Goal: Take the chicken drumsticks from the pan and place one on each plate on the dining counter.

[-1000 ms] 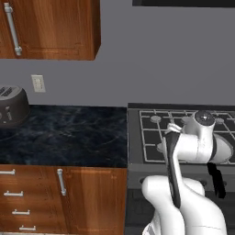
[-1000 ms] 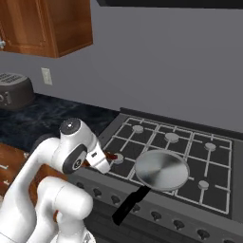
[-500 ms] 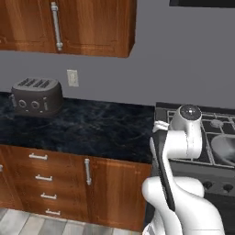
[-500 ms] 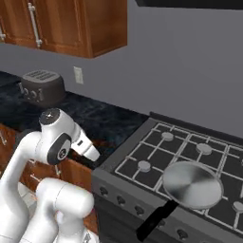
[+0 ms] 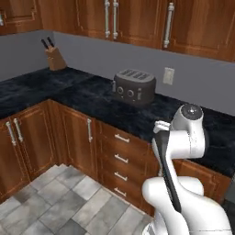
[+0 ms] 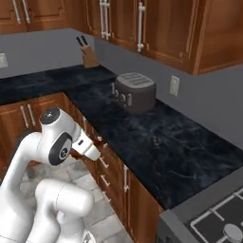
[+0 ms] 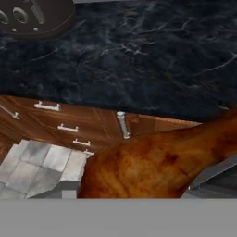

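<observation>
Fingers (image 7: 152, 196) clamp reddish-brown drumstick (image 7: 157, 162), lower centre of hand view. Keep grip firm, carry level over table (image 7: 139, 60) toward plates.

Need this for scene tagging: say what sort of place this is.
A home-style kitchen, rendered: a dark grey four-slot toaster on a black marbled stone counter, brown wooden cabinets above, a wooden knife block in the corner.

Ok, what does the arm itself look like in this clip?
A glossy white arm built of rounded, bulbous segments. The joints show dark grey: a round grey cap tops one joint, and a black strip runs down one link in the left base view. In the right base view a dark disc with a small light dot marks the joint's side. No loose cables or lettering visible.
</observation>
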